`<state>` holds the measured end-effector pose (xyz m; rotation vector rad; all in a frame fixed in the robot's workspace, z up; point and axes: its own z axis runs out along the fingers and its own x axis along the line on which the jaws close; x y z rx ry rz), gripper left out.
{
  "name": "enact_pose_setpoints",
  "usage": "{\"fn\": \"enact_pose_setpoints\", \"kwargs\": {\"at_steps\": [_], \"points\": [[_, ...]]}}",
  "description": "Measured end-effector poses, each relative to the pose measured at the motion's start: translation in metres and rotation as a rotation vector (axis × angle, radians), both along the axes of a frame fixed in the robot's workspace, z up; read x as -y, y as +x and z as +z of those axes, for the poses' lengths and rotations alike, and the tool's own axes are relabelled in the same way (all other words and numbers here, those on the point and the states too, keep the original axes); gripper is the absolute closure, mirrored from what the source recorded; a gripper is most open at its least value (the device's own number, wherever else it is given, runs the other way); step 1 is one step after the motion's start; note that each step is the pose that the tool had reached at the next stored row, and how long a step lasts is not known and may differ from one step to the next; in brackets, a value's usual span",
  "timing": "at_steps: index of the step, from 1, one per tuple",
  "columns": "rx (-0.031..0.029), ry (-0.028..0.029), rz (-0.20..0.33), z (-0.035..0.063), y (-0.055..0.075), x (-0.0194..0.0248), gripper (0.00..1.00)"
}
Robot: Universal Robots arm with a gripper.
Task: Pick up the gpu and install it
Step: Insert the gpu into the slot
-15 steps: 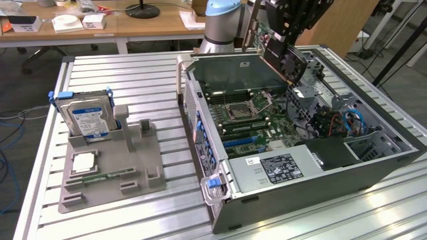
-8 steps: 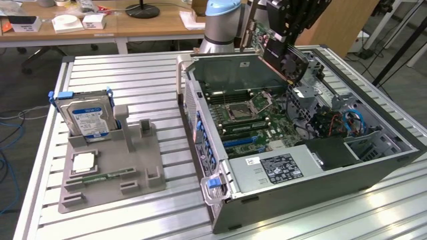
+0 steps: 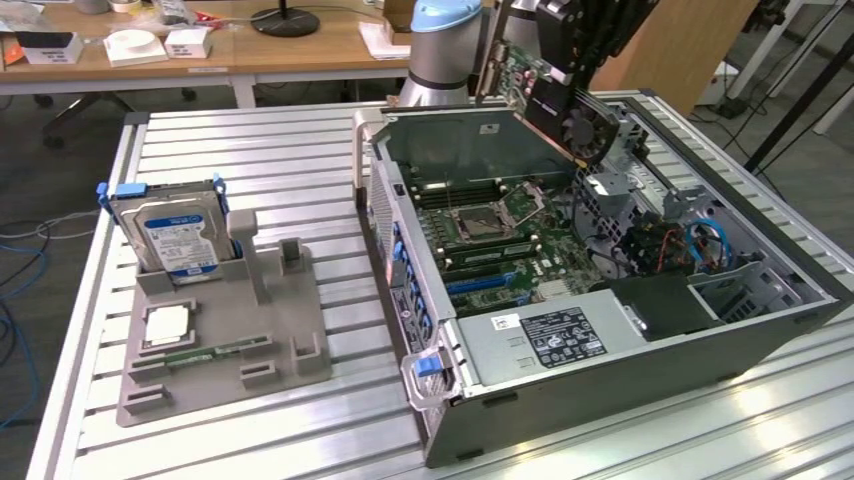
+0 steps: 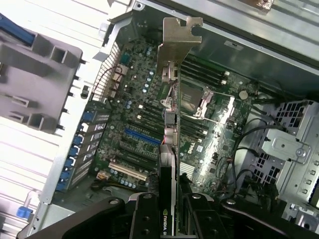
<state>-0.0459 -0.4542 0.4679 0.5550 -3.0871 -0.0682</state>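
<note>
The gpu (image 3: 567, 98) hangs in the air over the far end of the open case (image 3: 574, 372), clamped in the gripper (image 4: 168, 221), whose black jaws close narrowly on the card's two flat faces at its cooler end. Its long axis runs straight away from the gripper, ending in the bracket (image 4: 175, 55), a bent strip of dull silver sheet metal. From the wrist the card is seen edge-on: a thin green board with a black plastic block on one face. In the exterior view it is tilted and clear of everything beneath it.

Below lies the motherboard (image 4: 134, 109), dark green and crowded with small parts, with a blue slot (image 4: 142, 135) and paler ones near the card's line (the card seems to cross these slots, not run along them). The case is grey steel.

Well apart on the ribbed aluminium surface (image 3: 267, 150), a grey moulded tray (image 3: 220, 345) holds an upright hard drive (image 3: 174, 235).
</note>
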Motion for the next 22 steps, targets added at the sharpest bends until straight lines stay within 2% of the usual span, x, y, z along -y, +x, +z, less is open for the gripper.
{"fn": "enact_pose_setpoints", "kwargs": {"at_steps": [22], "points": [[0.0,0.0,0.165,0.0,0.0,0.0,0.74]]}}
